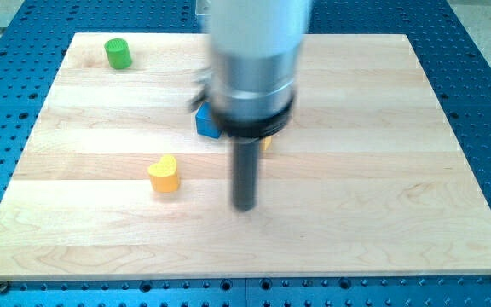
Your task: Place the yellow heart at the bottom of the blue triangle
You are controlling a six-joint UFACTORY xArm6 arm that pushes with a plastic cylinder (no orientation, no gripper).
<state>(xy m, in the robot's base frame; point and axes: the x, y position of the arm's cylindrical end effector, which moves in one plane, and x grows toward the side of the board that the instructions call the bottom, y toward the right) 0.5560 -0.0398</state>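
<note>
Nearest the view's bottom edge runs the front rim of the wooden board [254, 256], pale planks with faint grain, lying on a blue metal table [484, 60] dotted with rows of small holes.

Much is hidden by the arm. Its thick pale body [254, 51], blurred and cut off at the view's top, ends in a black collar, and this bulk covers most of the blue block [206, 122], of which only a corner shows at the collar's left; its shape cannot be made out with certainty. A small sliver of orange-yellow [267, 143] peeks out at the rod's right, too little to name. Something grey just above the blue block is likewise too blurred to identify.

From the collar a straight dark rod drops to my tip [244, 206], a plain blunt end with nothing to open or close, touching no block. The yellow heart [164, 173] lies to the view's left of my tip, slightly higher, clearly apart from it, and below-left of the blue block. It looks smooth and matte, lobes pointing upward.

A green cylinder [118, 53] stands near the board's upper left corner, well apart from everything.
</note>
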